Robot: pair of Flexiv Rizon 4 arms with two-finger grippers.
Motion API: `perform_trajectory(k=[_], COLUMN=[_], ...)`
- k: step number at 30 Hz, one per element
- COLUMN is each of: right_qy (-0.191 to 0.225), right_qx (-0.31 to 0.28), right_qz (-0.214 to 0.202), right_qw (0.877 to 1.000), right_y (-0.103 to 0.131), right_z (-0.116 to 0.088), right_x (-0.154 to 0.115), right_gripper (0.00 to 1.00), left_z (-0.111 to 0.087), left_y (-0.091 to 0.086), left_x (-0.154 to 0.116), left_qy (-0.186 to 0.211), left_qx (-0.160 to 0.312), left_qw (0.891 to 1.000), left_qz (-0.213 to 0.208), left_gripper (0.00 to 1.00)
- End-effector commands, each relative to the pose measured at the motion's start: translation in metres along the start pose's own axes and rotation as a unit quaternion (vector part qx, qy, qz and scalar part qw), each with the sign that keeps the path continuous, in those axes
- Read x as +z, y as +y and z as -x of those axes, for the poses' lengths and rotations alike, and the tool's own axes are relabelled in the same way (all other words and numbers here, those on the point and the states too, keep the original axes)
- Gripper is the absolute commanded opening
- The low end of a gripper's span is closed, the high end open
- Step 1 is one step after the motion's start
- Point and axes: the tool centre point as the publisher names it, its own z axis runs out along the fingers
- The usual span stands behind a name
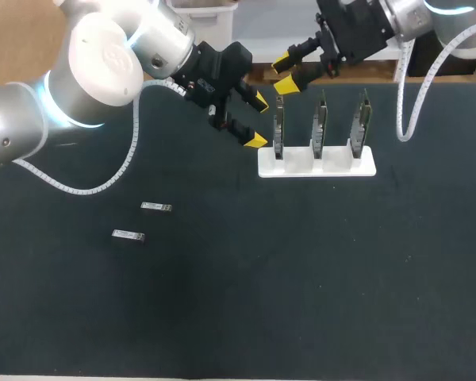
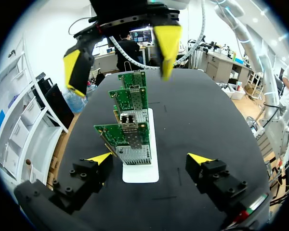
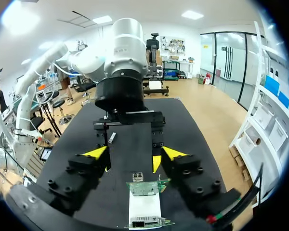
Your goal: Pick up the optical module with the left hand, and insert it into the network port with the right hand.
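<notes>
Black surface [image 1: 317, 302] carries a module [image 1: 155, 207] and a second module [image 1: 128, 235], well apart from the card rack [image 1: 333, 167]; left hand [image 1: 258, 121] wide, empty, beside the rack; right hand [image 1: 284, 72] wide, empty, over it.

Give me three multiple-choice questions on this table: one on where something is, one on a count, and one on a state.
1. Where are the optical modules?
A. Flat on the table, apart from the white stand, on the left arm's side
B. Plugged into the boards
C. On the white stand's base

2. How many circuit boards stand upright in the white stand?
A. Two
B. Three
C. Four

3. What state is the left gripper in?
A. Shut on a module
B. Open and holding nothing
C. Shut on a board

Answers:
1. A, because both modules lie on the dark surface, well clear of the stand.
2. B, because the head view shows three boards in a row.
3. B, because its yellow tips stand wide apart with nothing between them, beside the nearest board.
</notes>
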Motion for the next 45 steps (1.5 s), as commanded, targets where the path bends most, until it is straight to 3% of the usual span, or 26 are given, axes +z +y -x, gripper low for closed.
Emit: perform_trajectory(k=[1,36,45], right_qy=[-0.004,0.039,0.034], right_qx=[-0.002,0.017,0.034], right_qz=[0.003,0.046,0.045], right_qw=[1.000,0.998,0.998], right_y=[-0.001,-0.005,-0.006], right_z=[-0.002,-0.027,-0.032], right_x=[-0.003,0.020,0.022], right_gripper=[0.00,0.00,0.00], left_z=[0.000,0.000,0.000], left_y=[-0.001,-0.001,-0.001], left_x=[0.000,0.000,0.000], left_qy=[0.001,0.001,0.001], left_qx=[-0.001,-0.001,-0.001], left_qw=[1.000,1.000,1.000], left_qz=[0.002,0.002,0.002], left_gripper=[1.00,1.00,1.00])
